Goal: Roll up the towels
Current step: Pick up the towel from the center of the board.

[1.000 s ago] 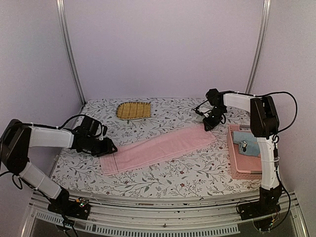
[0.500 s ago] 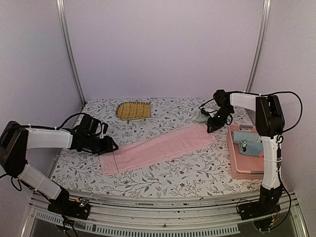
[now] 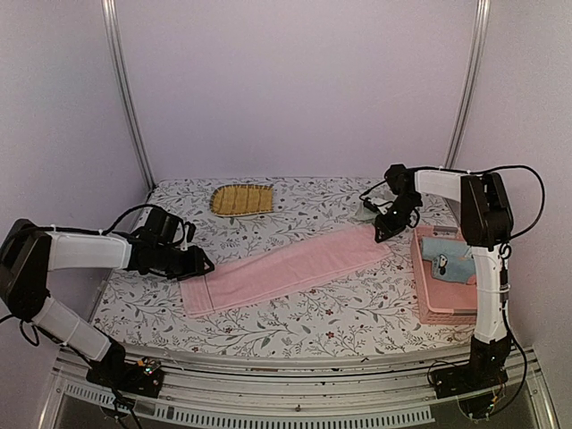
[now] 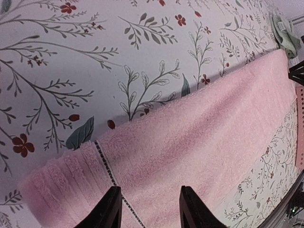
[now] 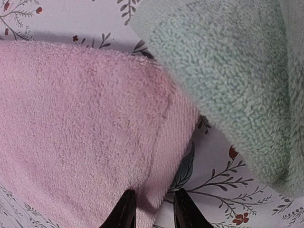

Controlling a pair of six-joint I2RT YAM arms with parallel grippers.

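Though faint from above, a pale green terry towel [image 5: 232, 71] lies just beside the long pink terry towel's [image 5: 85, 118] corner, under the parted right gripper [image 5: 151, 209]; the left gripper [image 4: 149, 209] is parted too.

- green towel [image 3: 367, 212]: top view shows only a sliver near the worktop's [image 3: 295, 315] far right corner, rest sits behind the right gripper [image 3: 382, 235]; right wrist view blurs it and cuts it at the top and right edges
- blue towel [image 3: 444, 257]: right side hidden behind the right arm [image 3: 478, 214]
- pink towel [image 4: 199, 156]: cut off at the left wrist view's bottom edge
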